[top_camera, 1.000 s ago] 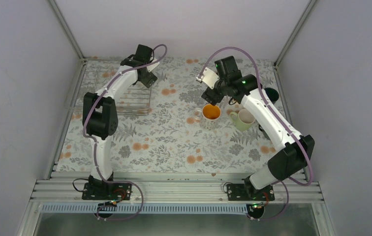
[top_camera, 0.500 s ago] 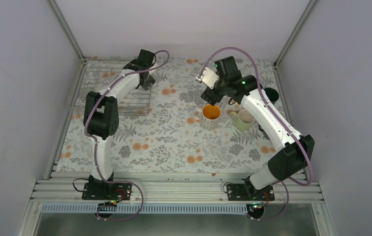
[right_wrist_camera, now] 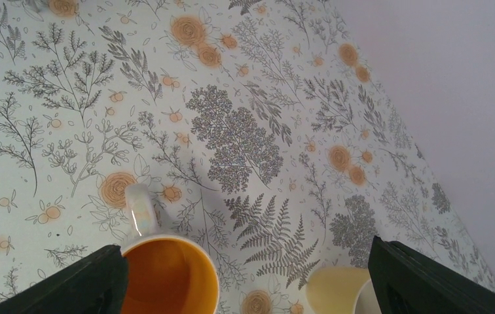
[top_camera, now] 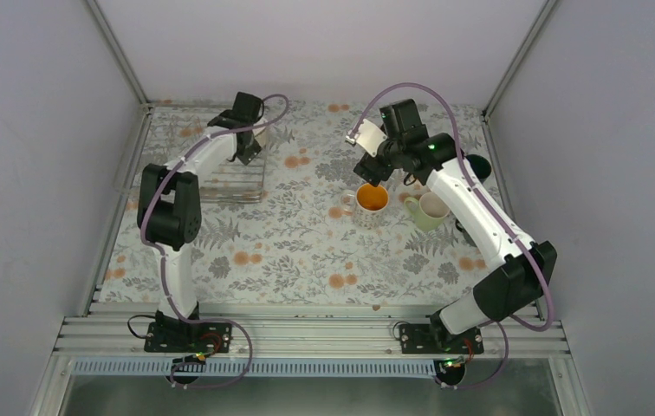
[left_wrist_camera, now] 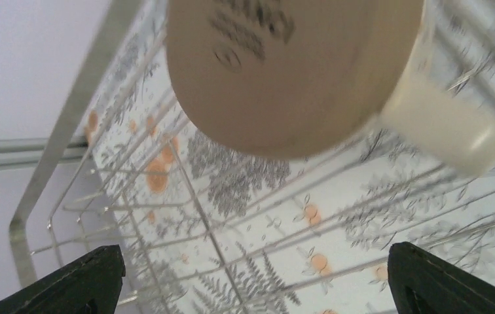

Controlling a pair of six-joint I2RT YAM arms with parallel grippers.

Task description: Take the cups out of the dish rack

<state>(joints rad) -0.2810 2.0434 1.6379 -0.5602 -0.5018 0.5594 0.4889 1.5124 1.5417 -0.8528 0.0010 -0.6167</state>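
Swinging further left over the last second, the left arm has carried its tool (left_wrist_camera: 253,261) from the right end of the dish rack (left_wrist_camera: 68,127) to a spot deeper over the bars (wrist view is motion-blurred, so probably not settled). The tool is spread wide with nothing between the fingers. The cream-white mug (left_wrist_camera: 284,72) is in the rack just past the fingertips, base toward the camera, handle out to the right. Whether it lies on its side or is inverted, I can't tell. My read: approach to the next pick, grasp not made yet.

The right arm has barely moved. The right tool (right_wrist_camera: 246,261) hangs wide open above the patterned mug (top_camera: 372,200) and grips nothing. That mug stands upright on the bench (top_camera: 289,251), orange inside showing, handle to the left. The pale green mug (top_camera: 429,211) is upright just right of it, close but apart. The dark green mug (top_camera: 478,162) is at the far right, half hidden behind the arm. The yellow mug isn't visible in any view.

In the way:
- Thin bars crowd around the cream-white mug, and its handle sticks out (snag risk on lift).
- The right side is filling up, so the next set-down likely wants bare bench left of the patterned mug.
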